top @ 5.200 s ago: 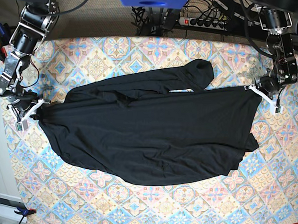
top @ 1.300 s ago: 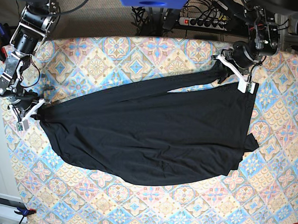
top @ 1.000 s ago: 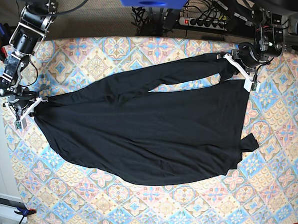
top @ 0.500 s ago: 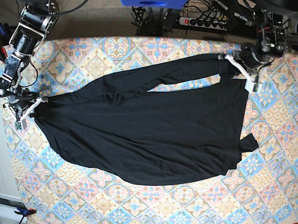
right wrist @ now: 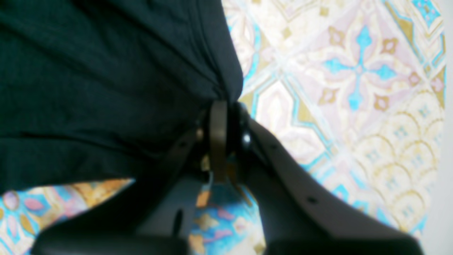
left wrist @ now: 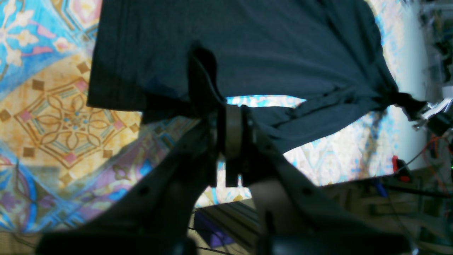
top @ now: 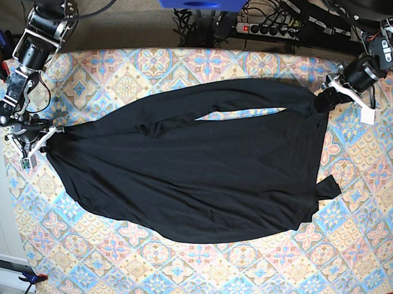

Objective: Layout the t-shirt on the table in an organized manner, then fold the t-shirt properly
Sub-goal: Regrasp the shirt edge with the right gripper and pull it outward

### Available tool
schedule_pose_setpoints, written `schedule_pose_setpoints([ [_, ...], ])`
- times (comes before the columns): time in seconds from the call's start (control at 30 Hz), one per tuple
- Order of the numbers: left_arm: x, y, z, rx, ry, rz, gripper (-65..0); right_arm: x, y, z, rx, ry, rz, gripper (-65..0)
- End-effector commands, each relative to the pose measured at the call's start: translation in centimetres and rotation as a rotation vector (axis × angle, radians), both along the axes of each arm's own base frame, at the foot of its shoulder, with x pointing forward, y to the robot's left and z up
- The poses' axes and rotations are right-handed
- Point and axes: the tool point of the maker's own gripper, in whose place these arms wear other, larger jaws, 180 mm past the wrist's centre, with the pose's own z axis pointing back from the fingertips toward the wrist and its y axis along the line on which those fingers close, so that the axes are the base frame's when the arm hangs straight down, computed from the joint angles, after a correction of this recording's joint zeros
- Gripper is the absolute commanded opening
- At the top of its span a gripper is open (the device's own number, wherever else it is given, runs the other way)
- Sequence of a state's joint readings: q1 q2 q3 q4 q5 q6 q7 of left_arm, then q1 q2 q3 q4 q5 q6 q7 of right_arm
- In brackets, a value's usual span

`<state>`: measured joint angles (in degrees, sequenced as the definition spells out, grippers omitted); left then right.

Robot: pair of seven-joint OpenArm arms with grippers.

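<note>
The black t-shirt point(top: 195, 173) lies spread across the patterned table point(top: 177, 271), its long sleeve stretched toward the far right. My left gripper point(top: 326, 96) is at the far right of the base view, shut on the sleeve end. In the left wrist view the gripper point(left wrist: 226, 106) pinches the dark fabric point(left wrist: 247, 42) well above the cloth. My right gripper point(top: 44, 138) sits at the left edge, holding the shirt's corner. In the right wrist view its jaws point(right wrist: 223, 102) stand together on a bunched point of fabric point(right wrist: 106, 71).
A power strip point(top: 268, 29) with cables lies beyond the table's far edge. A small flap of the shirt point(top: 329, 187) sticks out at the right side. Bare patterned cloth point(top: 362, 248) shows along the near and right sides.
My left gripper has lifted the sleeve end and moved it farther right, stretching the sleeve straight. The right gripper has stayed at the left edge.
</note>
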<state>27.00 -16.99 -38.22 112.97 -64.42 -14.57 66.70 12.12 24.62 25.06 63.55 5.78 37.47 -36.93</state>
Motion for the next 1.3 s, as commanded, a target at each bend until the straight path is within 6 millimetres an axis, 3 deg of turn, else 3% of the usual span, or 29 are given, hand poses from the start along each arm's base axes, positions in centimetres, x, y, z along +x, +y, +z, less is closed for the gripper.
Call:
schedule_pose_setpoints([
  [0.0, 0.4, 0.0, 1.2, -0.008, -0.040, -0.012, -65.0, 0.4, -0.9, 2.0, -0.041, -0.039, 0.008, -56.3],
  [0.13, 0.4, -0.1, 1.2, -0.011, -0.036, -0.016, -65.0, -0.3, -0.6, 3.6, -0.114, -0.046, 0.047, -44.3],
  [0.23, 0.5, -0.3, 1.2, -0.014, -0.038, -0.019, -65.0, -1.1, -0.3, 3.6, -0.137, -0.041, 0.064, -37.5],
  [0.5, 0.5, -0.1, 1.3, -0.011, -0.039, -0.016, -65.0, -4.1, 1.1, 2.2, -0.153, 0.003, 0.140, -36.5],
  [0.63, 0.5, -0.1, 1.3, -0.011, -0.041, -0.016, -65.0, -4.4, 4.5, 1.6, -0.114, -0.058, 0.220, -36.5],
  [0.73, 0.6, -0.1, 1.3, -0.008, -0.042, -0.017, -65.0, -4.4, 8.2, 0.5, -0.078, -0.075, 0.331, -36.5],
  [0.8, 0.6, -0.1, 1.3, -0.008, -0.042, -0.017, -65.0, -4.3, 9.1, 0.3, -0.073, -0.080, 0.368, -36.5],
  [1.1, 0.6, -0.1, 1.3, -0.008, -0.042, -0.017, -65.0, -4.3, 8.4, -0.2, -0.083, -0.062, 0.381, -36.5],
  [1.27, 0.5, 0.0, 1.3, -0.008, -0.042, -0.015, -65.0, -2.9, 6.6, 0.5, -0.222, -0.045, 0.401, -36.5],
])
